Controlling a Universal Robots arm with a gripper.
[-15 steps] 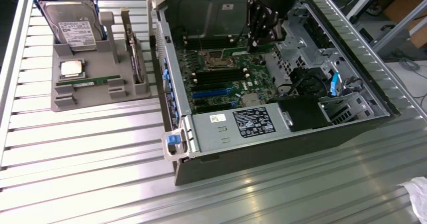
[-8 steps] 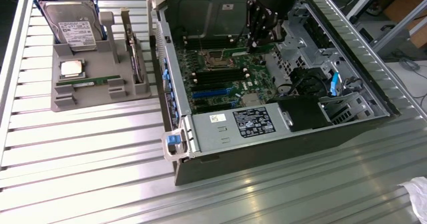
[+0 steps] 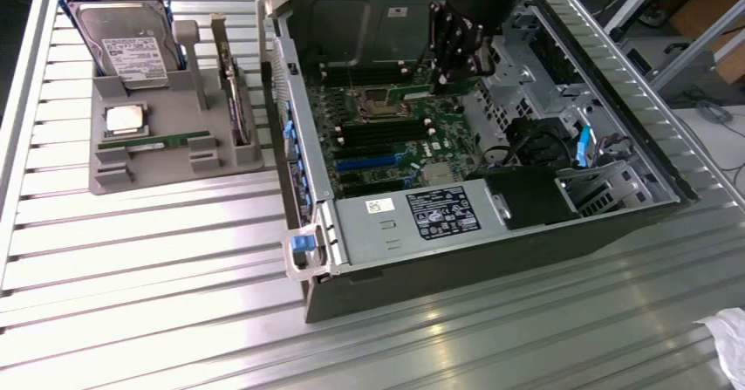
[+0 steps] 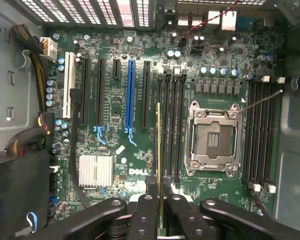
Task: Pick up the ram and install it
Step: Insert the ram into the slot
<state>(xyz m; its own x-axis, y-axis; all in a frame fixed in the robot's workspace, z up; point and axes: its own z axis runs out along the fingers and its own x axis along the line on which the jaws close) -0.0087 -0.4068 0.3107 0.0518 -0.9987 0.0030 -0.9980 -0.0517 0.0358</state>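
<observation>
Above the board (image 4: pixel 115 107), your gripper (image 4: pixel 160 197) is clamped on the ram (image 4: pixel 158 145), edge-on beside the empty socket (image 4: pixel 212 139). You're mid-install; seating likely calls for lining it up with a slot (image 4: pixel 166 130).

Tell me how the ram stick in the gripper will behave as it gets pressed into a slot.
The ram is a thin board held on edge by the gripper, so it probably stays stiff along its length but could flex or crack under sideways force. It looks light for its size. Gripped at one edge only, it may tilt if pushed off-line over the motherboard.
</observation>
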